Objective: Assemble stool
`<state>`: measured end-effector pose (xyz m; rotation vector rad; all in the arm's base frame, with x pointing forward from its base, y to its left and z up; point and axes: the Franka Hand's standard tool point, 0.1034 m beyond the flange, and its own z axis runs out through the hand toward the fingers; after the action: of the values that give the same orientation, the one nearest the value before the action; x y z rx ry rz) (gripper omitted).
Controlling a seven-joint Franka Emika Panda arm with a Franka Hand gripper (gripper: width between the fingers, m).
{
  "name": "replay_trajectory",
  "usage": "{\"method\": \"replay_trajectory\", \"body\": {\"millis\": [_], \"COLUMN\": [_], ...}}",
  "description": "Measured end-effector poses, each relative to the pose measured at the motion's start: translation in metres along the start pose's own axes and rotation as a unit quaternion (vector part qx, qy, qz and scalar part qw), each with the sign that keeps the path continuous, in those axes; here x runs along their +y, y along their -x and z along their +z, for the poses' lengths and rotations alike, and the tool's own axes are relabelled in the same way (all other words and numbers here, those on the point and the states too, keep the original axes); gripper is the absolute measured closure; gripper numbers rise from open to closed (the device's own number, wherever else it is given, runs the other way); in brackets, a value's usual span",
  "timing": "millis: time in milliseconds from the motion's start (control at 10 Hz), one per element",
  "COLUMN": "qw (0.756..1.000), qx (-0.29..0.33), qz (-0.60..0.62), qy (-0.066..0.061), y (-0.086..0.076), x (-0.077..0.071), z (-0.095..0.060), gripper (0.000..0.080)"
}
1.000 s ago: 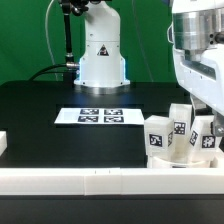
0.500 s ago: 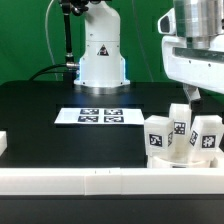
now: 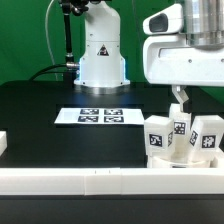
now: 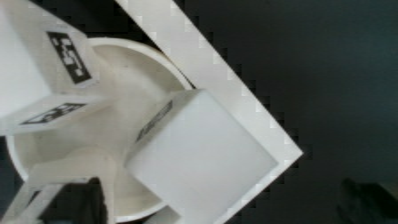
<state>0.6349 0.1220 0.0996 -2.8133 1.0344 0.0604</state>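
Observation:
The white stool seat disc (image 3: 176, 158) lies at the exterior view's right, just behind the front rail. Three chunky white legs with black-and-white tags (image 3: 180, 130) stand upright on it. My gripper (image 3: 180, 98) hangs just above the right leg, apart from it, and holds nothing. In the wrist view the round seat (image 4: 125, 100) shows below, with a tagged leg (image 4: 54, 60) and the flat end of another leg (image 4: 214, 150). One dark finger (image 4: 63, 200) shows beside that leg; my gripper (image 4: 205, 208) looks open.
The marker board (image 3: 100, 116) lies flat on the black table mid-scene. A long white border rail (image 3: 90, 180) runs along the front edge and also shows in the wrist view (image 4: 196, 50). A small white part (image 3: 3, 143) sits at the exterior view's left.
My gripper has risen from down among the legs to above them, and the hand has turned. The legs stay standing on the seat.

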Motion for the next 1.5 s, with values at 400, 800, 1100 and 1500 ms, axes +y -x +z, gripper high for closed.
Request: {"method": "replay_trajectory", "body": {"millis": [400, 800, 1100, 1500], "qw": [0.982, 0.931, 0.895, 0.781], "qx": [0.000, 0.003, 0.003, -0.014], "qz": [-0.186, -0.364, -0.446, -0.622], "qy": [0.004, 0.014, 0.024, 0.042], "y": [-0.0036, 0.0014, -0.0029, -0.0004], "x": [0.0048, -0.0001, 0.0045, 0.0046], "z": [0.0026, 0.0009, 0.0013, 0.0015], "gripper": [0.0151, 0.0151, 0.0151, 0.0151]}}
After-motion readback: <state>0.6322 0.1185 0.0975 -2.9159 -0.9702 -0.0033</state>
